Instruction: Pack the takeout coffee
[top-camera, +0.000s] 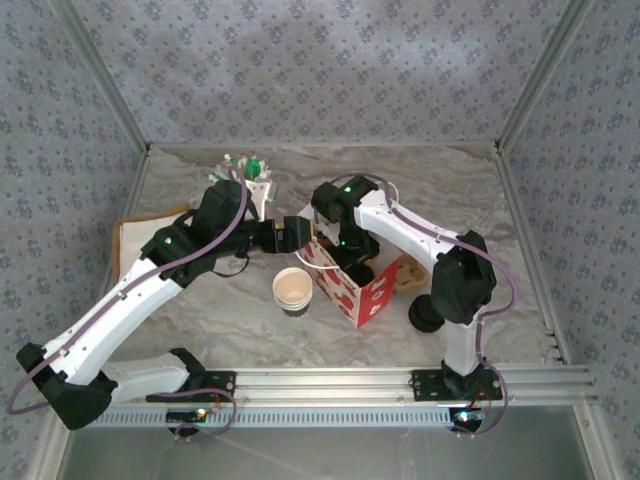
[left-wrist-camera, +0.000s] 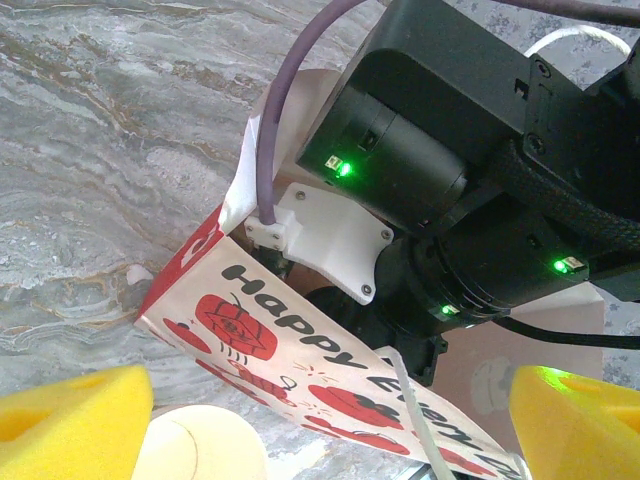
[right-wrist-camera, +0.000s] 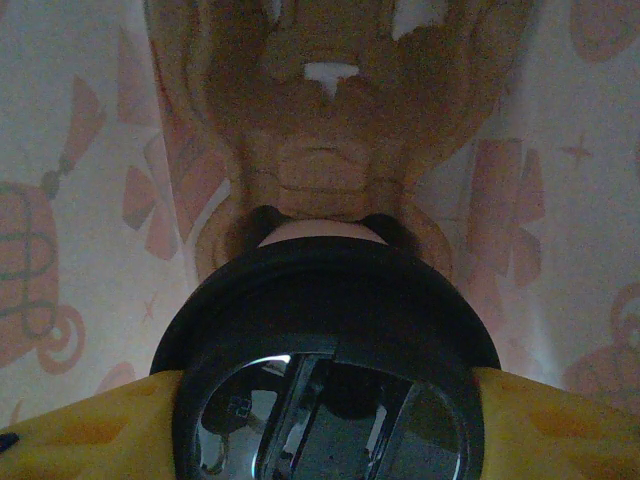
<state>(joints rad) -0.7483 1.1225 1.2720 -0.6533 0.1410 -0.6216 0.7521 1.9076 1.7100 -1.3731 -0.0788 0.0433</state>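
Right gripper (right-wrist-camera: 325, 425) is clamping its yellow foam pads (right-wrist-camera: 80, 440) on the round black plastic lid of the takeout coffee (right-wrist-camera: 330, 330), a small lidded paper cup. It is holding the cup inside the red-and-white printed paper bag (top-camera: 352, 285), above the brown moulded pulp cup carrier (right-wrist-camera: 320, 130) lying at the bag's bottom. Left gripper (left-wrist-camera: 325, 430) is hanging just beside the bag's printed wall with its jaws wide apart, gripping nothing; whether it is touching the paper I cannot tell. The step in hand is probably seating the cup. Doing it well means lowering straight down with the cup level, aiming its base at a carrier socket, and squeezing no harder, since the hold is on the lid and could pop it. Letting go is best only once the cup is resting. Lifting out vertically is wise too, because a snagged wall could tip the bag toward the lidless stack of white paper cups (top-camera: 292, 290) standing close by.
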